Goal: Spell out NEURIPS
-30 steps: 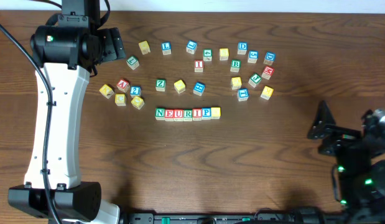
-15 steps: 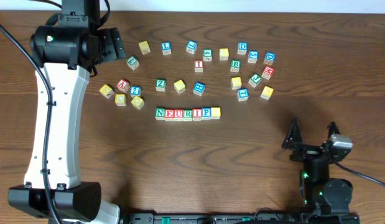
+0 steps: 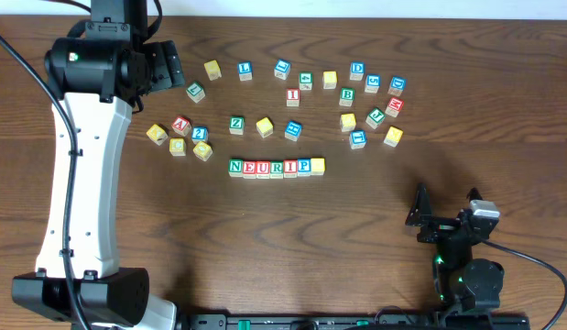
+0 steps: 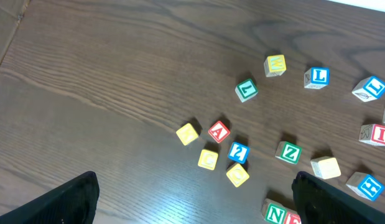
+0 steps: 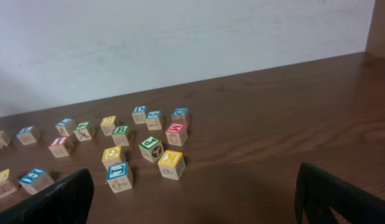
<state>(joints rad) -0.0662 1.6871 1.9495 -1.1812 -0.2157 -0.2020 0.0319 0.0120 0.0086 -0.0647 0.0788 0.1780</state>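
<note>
Left fingers (image 4: 74,199) and right fingers (image 5: 61,199) both stand spread wide with nothing between them. The seven-cube row (image 3: 276,167) lies flat on the worktop (image 3: 356,266), cubes touching side by side, well apart from the right fingers (image 3: 419,211), beyond them and off toward the left arm's side. It is also clear of the left fingers (image 3: 166,66), though its green N (image 4: 275,213) shows just inside the left wrist view, near one finger. The letters read N, E, U, R, I, P. The closing yellow-faced cube (image 3: 318,166) sits at the far end from the N, its letter too small to read. Loose cubes (image 3: 356,92) lie scattered beyond the row from the right fingers. By my judgement the spelling step is done or nearly so. The next move calls for confirming the last face is an S, without nudging the line.
</note>
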